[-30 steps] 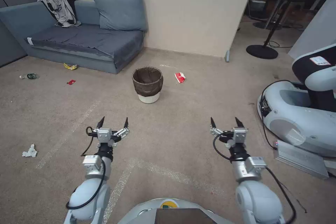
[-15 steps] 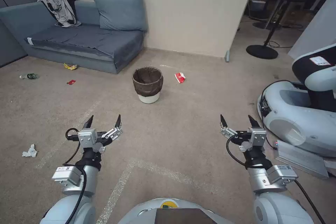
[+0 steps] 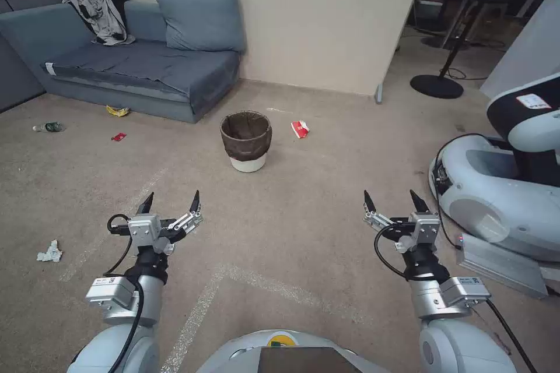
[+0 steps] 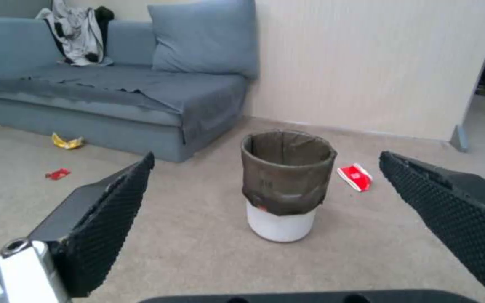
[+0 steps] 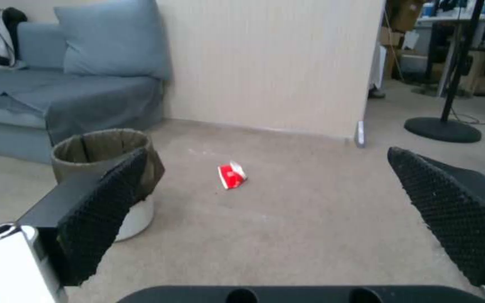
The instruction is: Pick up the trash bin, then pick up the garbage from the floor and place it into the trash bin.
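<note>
The trash bin (image 3: 247, 140) (image 4: 285, 185) (image 5: 107, 168), white with a dark bag folded over its rim, stands upright on the carpet ahead of me. Garbage lies around it: a red-and-white carton (image 3: 300, 128) (image 4: 356, 176) (image 5: 231, 175) to its right, a yellow wrapper (image 3: 118, 110) (image 4: 65, 142) by the sofa, a small red wrapper (image 3: 118, 136) (image 4: 57, 173), a clear bottle (image 3: 49, 126) and a crumpled white tissue (image 3: 50, 252) at the left. My left gripper (image 3: 169, 203) and right gripper (image 3: 392, 201) hover open and empty, well short of the bin.
A blue-grey sofa (image 3: 134, 64) with a cushion and grey-white clothing stands at the back left against a beige partition (image 3: 326, 17). Another robot's white base (image 3: 501, 198) sits close on the right. A black stand base (image 3: 436, 85) is at the back right.
Over the last second both arms swung outward, the left gripper to the left and the right gripper to the right. Since half a second ago they have barely moved.
</note>
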Robot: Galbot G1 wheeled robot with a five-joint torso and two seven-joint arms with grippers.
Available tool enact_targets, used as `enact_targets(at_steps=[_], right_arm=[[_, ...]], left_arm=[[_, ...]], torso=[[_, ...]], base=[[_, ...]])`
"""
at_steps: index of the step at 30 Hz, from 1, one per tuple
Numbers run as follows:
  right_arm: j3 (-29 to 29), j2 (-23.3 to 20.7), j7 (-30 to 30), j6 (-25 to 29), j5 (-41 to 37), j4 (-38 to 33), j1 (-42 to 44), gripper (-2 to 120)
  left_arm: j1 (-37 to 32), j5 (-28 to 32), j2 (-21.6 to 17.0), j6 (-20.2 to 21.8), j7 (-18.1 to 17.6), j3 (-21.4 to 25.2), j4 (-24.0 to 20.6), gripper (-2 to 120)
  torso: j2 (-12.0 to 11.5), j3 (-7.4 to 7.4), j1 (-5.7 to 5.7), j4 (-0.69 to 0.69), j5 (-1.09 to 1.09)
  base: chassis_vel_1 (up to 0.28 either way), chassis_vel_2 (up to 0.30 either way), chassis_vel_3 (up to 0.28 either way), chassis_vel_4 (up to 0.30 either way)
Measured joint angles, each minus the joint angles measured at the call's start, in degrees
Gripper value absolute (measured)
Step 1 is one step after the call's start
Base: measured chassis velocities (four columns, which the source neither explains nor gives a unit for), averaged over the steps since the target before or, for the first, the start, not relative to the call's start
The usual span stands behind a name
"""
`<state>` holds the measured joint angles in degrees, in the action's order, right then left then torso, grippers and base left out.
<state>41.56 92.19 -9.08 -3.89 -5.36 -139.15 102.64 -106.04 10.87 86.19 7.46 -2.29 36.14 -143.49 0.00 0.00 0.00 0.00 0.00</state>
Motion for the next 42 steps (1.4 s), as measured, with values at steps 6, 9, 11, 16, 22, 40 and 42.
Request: enact_targets(at_steps=[6,9,11,16,22,40,42], right_arm=[[-0.14,-0.02,0.05,0.12,0.11,0.85,-0.35,100],[-0.19,-0.03,0.11,0.32,0.21,1.12,-0.42,100],[-0.27,-0.03,0.32,0.55,0.22,1.34,-0.51,100],[-0.36,-0.04,0.91,0.63,0.22,1.74,-0.87,100],[-0.4,-0.05,0.88,0.75,0.22,1.92,-0.99,100],[-0.4,-0.05,1.09,0.78,0.68,2.04,-0.99,100],[-0.4,-0.05,1.09,0.78,0.68,2.04,-0.99,100]], left_arm=[[-0.03,0.0,0.33,-0.17,0.0,0.31,0.1,100],[-0.07,0.0,0.44,-0.3,-0.02,0.3,0.12,100],[-0.07,0.0,0.52,-0.34,-0.07,0.26,0.14,100],[-0.07,0.0,0.57,-0.37,-0.1,0.29,0.17,100],[-0.09,-0.02,0.71,-0.42,-0.09,0.33,0.2,100],[0.0,0.77,0.82,-0.6,-0.05,0.3,0.26,100],[0.0,0.77,0.83,-0.6,-0.05,0.3,0.26,100]], torso=[[0.0,0.0,0.0,0.0,0.0],[0.0,-0.01,0.0,-0.01,0.0],[0.0,0.0,0.0,0.0,0.0],[-0.01,0.0,0.01,0.0,-0.01],[-0.01,0.0,0.01,0.0,-0.01],[0.0,0.0,0.0,0.0,0.0],[-0.01,0.0,0.0,-0.01,0.0]], base=[[-0.02,0.022,0.019,-0.013],[-0.137,0.1,0.127,-0.113],[-0.155,0.138,0.14,-0.134],[-0.192,0.2,0.207,-0.193],[-0.187,0.194,0.203,-0.2],[-0.181,0.184,0.189,-0.188],[-0.194,0.183,0.2,-0.185]])
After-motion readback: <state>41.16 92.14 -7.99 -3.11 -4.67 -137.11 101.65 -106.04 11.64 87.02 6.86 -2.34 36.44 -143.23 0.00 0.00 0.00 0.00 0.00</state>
